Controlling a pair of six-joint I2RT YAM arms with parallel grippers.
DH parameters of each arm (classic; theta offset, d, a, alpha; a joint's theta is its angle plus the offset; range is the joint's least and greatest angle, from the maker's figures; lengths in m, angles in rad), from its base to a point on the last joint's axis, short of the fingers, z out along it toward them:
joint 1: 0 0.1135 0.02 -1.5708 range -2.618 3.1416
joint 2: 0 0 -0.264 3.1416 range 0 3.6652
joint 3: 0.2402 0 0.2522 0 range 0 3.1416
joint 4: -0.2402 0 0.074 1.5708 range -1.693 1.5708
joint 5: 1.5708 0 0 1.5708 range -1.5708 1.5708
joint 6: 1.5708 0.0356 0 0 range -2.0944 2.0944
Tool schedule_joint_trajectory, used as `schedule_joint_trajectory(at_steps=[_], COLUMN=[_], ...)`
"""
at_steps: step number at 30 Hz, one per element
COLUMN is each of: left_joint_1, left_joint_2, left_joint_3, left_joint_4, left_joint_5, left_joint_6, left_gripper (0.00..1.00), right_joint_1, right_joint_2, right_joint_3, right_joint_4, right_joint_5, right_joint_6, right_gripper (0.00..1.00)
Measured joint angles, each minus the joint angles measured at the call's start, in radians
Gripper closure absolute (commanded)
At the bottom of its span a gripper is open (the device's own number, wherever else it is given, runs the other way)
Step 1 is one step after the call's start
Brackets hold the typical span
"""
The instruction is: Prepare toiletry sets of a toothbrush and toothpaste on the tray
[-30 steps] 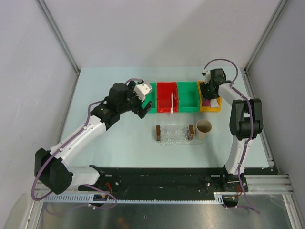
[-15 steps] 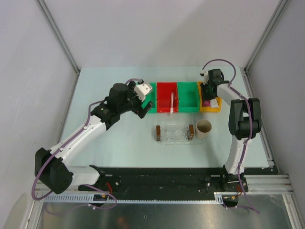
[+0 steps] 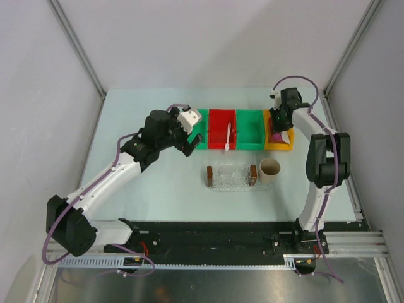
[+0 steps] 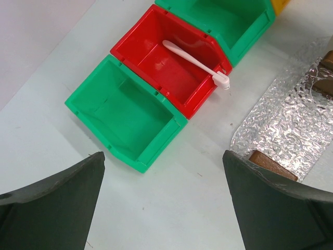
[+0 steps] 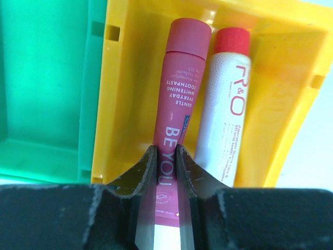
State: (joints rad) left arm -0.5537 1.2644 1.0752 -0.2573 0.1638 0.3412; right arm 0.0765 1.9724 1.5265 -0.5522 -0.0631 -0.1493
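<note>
Yellow bin (image 5: 125, 88), at 1 o'clock from the tray (image 3: 231, 178), holds the toothpaste (image 5: 179, 88), clenched by the right end effector (image 5: 165, 152), beside a white tube (image 5: 225, 109). At 12 o'clock, the toothbrush (image 4: 191, 61) lies in the red bin (image 4: 148, 62). The left end effector (image 4: 162, 156) is spread wide and holds nothing.

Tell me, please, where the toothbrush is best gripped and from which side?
Grip the toothbrush on its shaft just inside the red bin's front rim. Come from above with the open left gripper, jaws across its thin width. It lies slanted, one end down in the bin and the other propped on the rim, so that upper stretch likely leaves room beneath for the fingers.
</note>
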Motion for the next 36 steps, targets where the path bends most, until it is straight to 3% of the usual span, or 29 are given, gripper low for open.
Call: schedule_joint_trajectory(at_steps=[15, 26, 36], left_joint_1=[0.0, -0.023, -0.279], left_joint_2=[0.003, 0.052, 0.048], left_joint_3=[0.0, 0.134, 0.185], left_joint_4=[0.0, -0.01, 0.01], left_joint_5=[0.002, 0.094, -0.091], left_joint_6=[0.0, -0.006, 0.376], left_gripper=[0.0, 0.0, 0.0], right_joint_1=[-0.033, -0.034, 0.092], right_joint_2=[-0.082, -0.178, -0.213], right_joint_3=[0.113, 0.314, 0.308], right_joint_4=[-0.086, -0.266, -0.422], right_joint_5=[-0.081, -0.444, -0.685], right_joint_6=[0.01, -0.002, -0.077], right_gripper=[0.89, 0.89, 0.89])
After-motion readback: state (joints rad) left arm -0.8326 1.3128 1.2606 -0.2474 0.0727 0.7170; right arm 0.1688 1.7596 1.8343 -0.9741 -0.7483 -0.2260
